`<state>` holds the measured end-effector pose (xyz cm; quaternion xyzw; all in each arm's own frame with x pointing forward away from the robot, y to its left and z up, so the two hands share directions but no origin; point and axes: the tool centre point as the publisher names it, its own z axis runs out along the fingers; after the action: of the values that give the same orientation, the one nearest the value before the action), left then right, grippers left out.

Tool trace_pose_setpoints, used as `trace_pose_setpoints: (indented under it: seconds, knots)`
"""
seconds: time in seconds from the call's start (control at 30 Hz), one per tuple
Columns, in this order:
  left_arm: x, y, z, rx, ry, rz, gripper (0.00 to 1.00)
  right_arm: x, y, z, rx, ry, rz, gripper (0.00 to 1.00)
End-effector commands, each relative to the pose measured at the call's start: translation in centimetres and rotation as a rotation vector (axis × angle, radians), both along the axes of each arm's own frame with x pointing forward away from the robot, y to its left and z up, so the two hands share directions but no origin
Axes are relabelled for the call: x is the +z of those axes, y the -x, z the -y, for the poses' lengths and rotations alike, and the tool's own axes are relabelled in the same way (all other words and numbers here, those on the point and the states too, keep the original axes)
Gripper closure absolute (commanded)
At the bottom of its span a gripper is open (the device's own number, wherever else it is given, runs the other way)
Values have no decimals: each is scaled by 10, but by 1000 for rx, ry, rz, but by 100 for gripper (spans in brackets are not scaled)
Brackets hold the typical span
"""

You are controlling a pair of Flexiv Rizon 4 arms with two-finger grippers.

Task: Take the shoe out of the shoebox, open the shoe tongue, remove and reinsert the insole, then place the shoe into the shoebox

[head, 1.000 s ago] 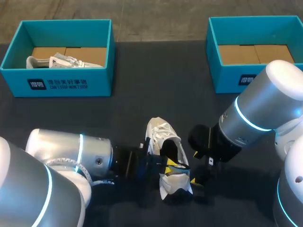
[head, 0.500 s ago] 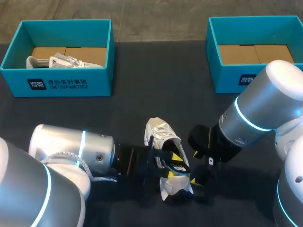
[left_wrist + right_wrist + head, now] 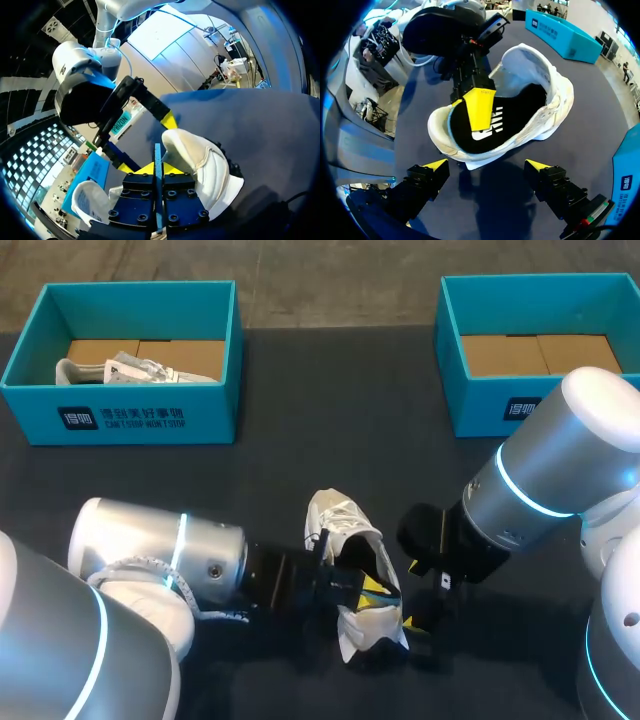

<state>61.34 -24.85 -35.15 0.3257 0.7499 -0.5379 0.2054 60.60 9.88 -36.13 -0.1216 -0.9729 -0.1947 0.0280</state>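
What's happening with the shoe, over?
Left claw inside the white sneaker, over its black insole. Right claw open, beside the sneaker. Nothing in the way.

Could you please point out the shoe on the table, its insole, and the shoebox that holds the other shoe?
shoe (image 3: 559, 92): right wrist view, on its white side wall.
insole (image 3: 512, 117): right wrist view, on its black top face inside the shoe.
shoebox (image 3: 215, 412): head view, on its front wall.

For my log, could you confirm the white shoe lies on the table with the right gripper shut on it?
Not quite: the white shoe lies on the table, but the right gripper is open, clear of it, per the right wrist view.
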Motion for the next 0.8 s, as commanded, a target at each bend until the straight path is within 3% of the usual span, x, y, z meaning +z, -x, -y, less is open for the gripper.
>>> trace_pose_setpoints:
  seconds: [0.03, 0.47, 0.5, 0.53, 0.6, 0.8]
  knots:
    - [-7, -7, 6, 10, -24, -7, 100, -1, 1, 0, -1, -1, 2, 0]
    - [-15, -13, 1, 48, -72, -5, 100, -1, 1, 0, -1, -1, 2, 0]
    - [-14, -11, 1, 47, -65, -8, 98, -1, 1, 0, -1, -1, 2, 0]
    - [-12, -9, 0, 43, -58, -9, 84, -1, 1, 0, -1, -1, 2, 0]
    - [-9, -5, -1, 39, -48, -8, 73, -1, 1, 0, -1, -1, 2, 0]
    - [4, 5, -3, 23, -23, 8, 68, -1, 1, 0, -1, -1, 2, 0]
